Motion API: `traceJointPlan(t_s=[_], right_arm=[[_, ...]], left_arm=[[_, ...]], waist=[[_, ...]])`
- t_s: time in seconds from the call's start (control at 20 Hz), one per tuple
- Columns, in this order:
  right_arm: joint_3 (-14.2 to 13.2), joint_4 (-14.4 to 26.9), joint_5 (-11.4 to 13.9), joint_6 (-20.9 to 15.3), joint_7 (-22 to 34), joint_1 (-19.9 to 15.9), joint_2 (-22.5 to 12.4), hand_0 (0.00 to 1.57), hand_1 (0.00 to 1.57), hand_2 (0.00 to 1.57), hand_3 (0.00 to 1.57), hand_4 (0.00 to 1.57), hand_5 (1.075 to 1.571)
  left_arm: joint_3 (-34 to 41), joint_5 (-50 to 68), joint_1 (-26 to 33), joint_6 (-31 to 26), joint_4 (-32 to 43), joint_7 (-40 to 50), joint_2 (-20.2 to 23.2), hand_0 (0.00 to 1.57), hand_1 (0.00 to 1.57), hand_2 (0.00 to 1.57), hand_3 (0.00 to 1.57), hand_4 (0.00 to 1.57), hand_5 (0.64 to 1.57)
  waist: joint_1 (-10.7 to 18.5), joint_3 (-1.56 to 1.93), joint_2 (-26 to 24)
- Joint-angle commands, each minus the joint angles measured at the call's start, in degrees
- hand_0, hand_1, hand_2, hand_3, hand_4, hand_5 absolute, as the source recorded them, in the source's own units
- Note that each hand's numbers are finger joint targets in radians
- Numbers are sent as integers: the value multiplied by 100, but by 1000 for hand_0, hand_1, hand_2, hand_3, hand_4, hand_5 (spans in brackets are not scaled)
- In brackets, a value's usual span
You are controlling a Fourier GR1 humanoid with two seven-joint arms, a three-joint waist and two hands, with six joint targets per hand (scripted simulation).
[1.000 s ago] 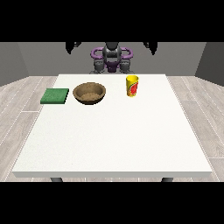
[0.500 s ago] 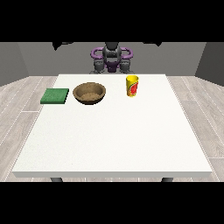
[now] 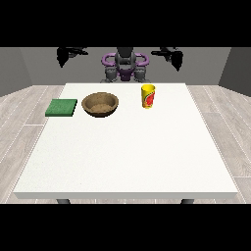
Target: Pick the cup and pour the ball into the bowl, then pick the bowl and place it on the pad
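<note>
Yellow cup [image 3: 148, 96] upright on white table [image 3: 127, 157], just right of brown bowl [image 3: 100, 104]; green pad [image 3: 62, 107] left of bowl, all apart. Ball not visible. Hand at view's left [image 3: 62, 55] and hand at view's right [image 3: 174, 56] raised high, holding nothing; finger state: cannot tell.

A: Table [image 3: 127, 157] layout?
B: Green pad [image 3: 62, 107] far left, brown bowl [image 3: 100, 104] just right of it, yellow cup [image 3: 148, 96] further right, upright. All apart, all in the table's far half.
A: Hands?
B: Both raised off the table, upper frame. One at view's left [image 3: 62, 55], one at view's right [image 3: 175, 57]. Neither touches anything.
</note>
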Motion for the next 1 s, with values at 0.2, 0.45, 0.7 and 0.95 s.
traceJointPlan(t_s=[0.2, 0.45, 0.7, 0.95], right_arm=[[38, 376, 246, 129, -729, 99, 147, 0, 0, 0, 0, 0, 1571], [-80, 389, 160, 145, -837, -551, -15, 0, 0, 0, 0, 0, 1570], [-211, 827, 121, 432, -1167, -408, -126, 0, 0, 0, 0, 0, 1570], [-467, 1355, -39, 654, -1339, -875, -431, 0, 0, 0, 0, 0, 1571]], left_arm=[[-235, -591, 180, 210, 1271, -1700, -476, 0, 0, 0, 0, 0, 1518], [-542, -651, -260, 875, 2219, -2879, -690, 0, 0, 0, 0, 0, 1523], [125, -560, -1011, 583, 3464, -3233, -505, 0, 0, 0, 0, 0, 1518], [190, -640, -1550, 762, 4066, -3648, -468, 0, 0, 0, 0, 0, 1520]], waist=[[-108, -1, 340], [-378, -2, 1039], [-353, -1, 978], [-330, -1, 1296]])
